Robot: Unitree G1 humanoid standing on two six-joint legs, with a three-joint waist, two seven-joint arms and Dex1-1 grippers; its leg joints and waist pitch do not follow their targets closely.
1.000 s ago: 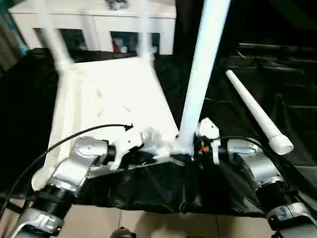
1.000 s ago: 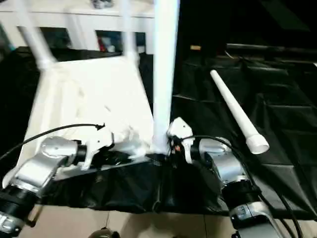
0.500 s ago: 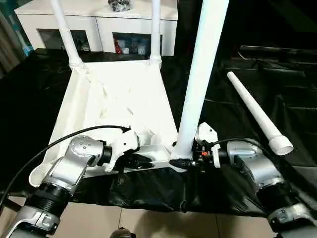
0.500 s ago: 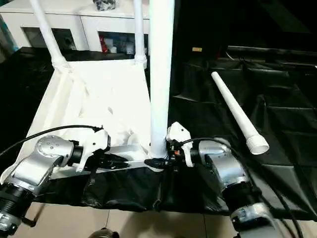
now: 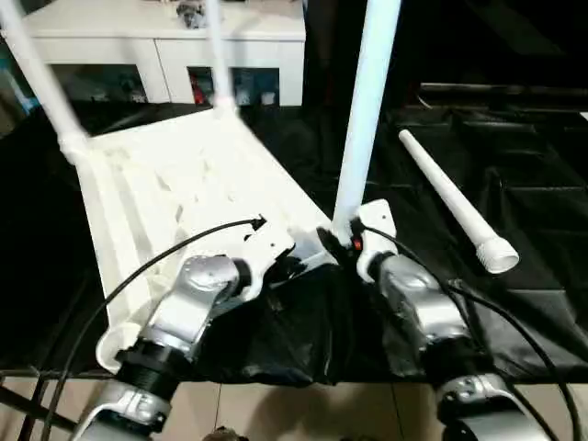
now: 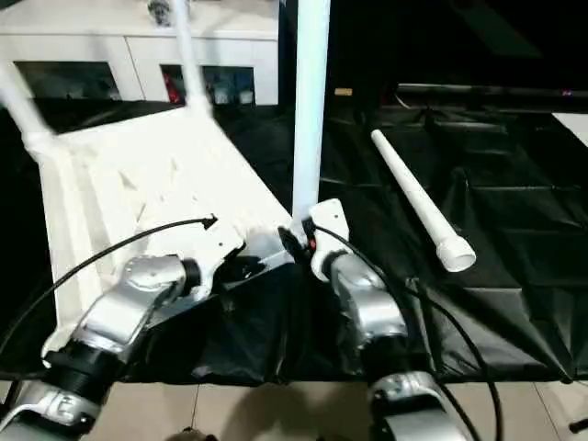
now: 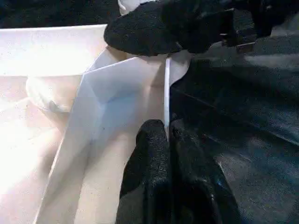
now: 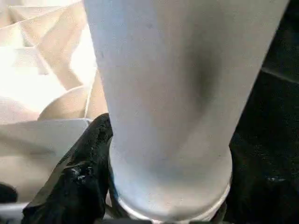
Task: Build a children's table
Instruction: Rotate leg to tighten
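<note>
Right claw: black fingers clamped around the base of an upright table leg, at the near corner of the table top.
Left claw: pressed together on the thin rim of the table top, pinching it close to that same corner; right claw's black fingers visible just beyond in the left wrist view.
Table top: upside down, ribbed underside facing up, lying on black sheeting, turned at an angle to the robot.
Upright table leg: standing at the near corner, rising past the upper edge of both eye views.
Far legs: two more standing at the far corners, blurred.
Loose leg: lying flat on the sheeting to the robot's right, well apart from the table top, wide end nearer the robot.
Black sheeting: wrinkled, spread under everything.
White cabinet: behind the table top, glass doors, small dark object on top.
Floor: pale tiles along the near edge.
</note>
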